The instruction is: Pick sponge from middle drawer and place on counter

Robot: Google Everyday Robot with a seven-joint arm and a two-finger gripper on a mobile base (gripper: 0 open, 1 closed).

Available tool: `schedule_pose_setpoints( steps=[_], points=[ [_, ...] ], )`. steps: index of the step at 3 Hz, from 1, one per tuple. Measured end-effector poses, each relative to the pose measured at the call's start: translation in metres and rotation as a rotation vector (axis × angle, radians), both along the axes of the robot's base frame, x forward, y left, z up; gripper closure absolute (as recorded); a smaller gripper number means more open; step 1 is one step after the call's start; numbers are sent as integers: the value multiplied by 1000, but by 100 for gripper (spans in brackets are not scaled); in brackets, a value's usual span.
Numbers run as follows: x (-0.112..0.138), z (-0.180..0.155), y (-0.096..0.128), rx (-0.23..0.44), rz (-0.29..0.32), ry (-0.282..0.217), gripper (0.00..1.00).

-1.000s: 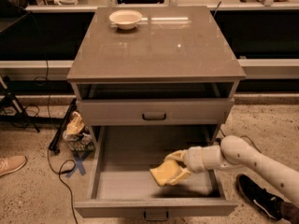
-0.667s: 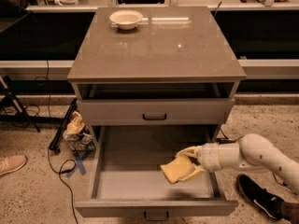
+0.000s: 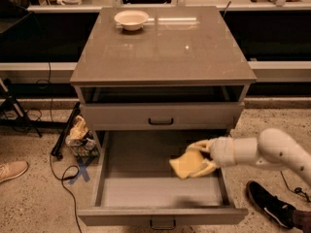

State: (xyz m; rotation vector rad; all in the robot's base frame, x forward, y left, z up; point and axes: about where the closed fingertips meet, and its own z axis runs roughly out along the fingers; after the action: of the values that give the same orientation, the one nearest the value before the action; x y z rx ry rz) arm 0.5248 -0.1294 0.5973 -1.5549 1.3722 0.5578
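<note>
The yellow sponge (image 3: 183,165) is held in my gripper (image 3: 200,158) above the right side of the open middle drawer (image 3: 136,183). My fingers (image 3: 198,146) close around it from the right, one above and one below. My white arm reaches in from the right edge of the view. The sponge is tilted and lifted off the drawer floor. The glossy grey-brown counter (image 3: 165,47) tops the cabinet above.
A pale round bowl (image 3: 131,19) sits at the counter's back left. A shallower closed drawer (image 3: 160,115) with a dark handle is above the open one. Cables and a crumpled bag (image 3: 77,135) lie on the floor left. Shoes show at left and bottom right.
My gripper has moved a little to the right and upward with the sponge, lifting it off the drawer floor.
</note>
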Motion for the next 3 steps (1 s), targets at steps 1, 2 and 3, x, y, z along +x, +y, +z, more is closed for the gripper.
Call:
schedule_pose_setpoints(
  steps=[1,2,3],
  points=[
    [7,72,-25,-1,-19,-151,100],
    [16,156,-52,-13,-53,-316,100],
    [16,156,-52,-13,-53,-316,100]
  ],
)
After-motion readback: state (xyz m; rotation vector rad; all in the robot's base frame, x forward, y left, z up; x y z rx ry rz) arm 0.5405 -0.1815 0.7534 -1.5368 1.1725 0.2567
